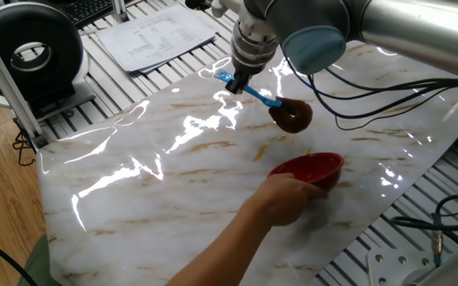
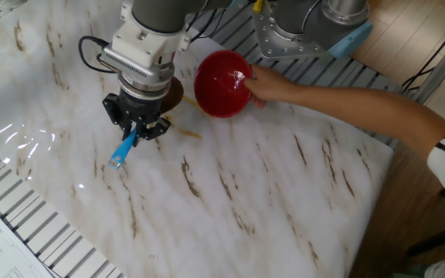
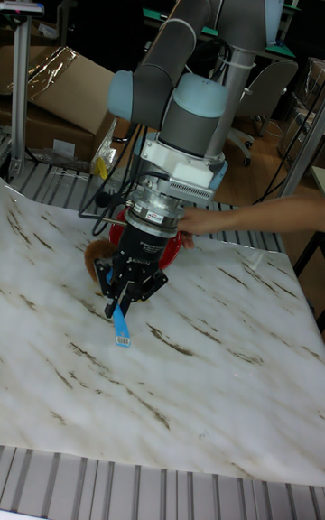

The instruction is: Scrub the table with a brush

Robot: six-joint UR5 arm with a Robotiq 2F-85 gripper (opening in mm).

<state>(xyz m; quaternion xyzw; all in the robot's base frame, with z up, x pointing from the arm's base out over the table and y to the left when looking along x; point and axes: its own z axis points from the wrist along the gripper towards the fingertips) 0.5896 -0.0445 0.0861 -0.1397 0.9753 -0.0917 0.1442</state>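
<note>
While the arm leans over the far part of the desk (image 1: 133, 206), the end effector (image 1: 235, 82) pinches the blue handle of the brush (image 1: 270, 105), fingers pressed together on it near the handle's free end. Handle runs tilted, free tip poking out past the fingers; fuzzy brown head hangs above the marble surface, just beside a small orange-brown stain. In the other fixed view the end effector (image 2: 135, 129) hides most of the head, only a brown edge showing behind it; blue handle tip points toward the near edge. A person's hand (image 1: 281, 200) grips a red bowl (image 1: 312, 169), tilted on its side, close to the brush head but apart from it. Printed papers (image 1: 153, 32) lie on the ribbed frame beyond the desk.
</note>
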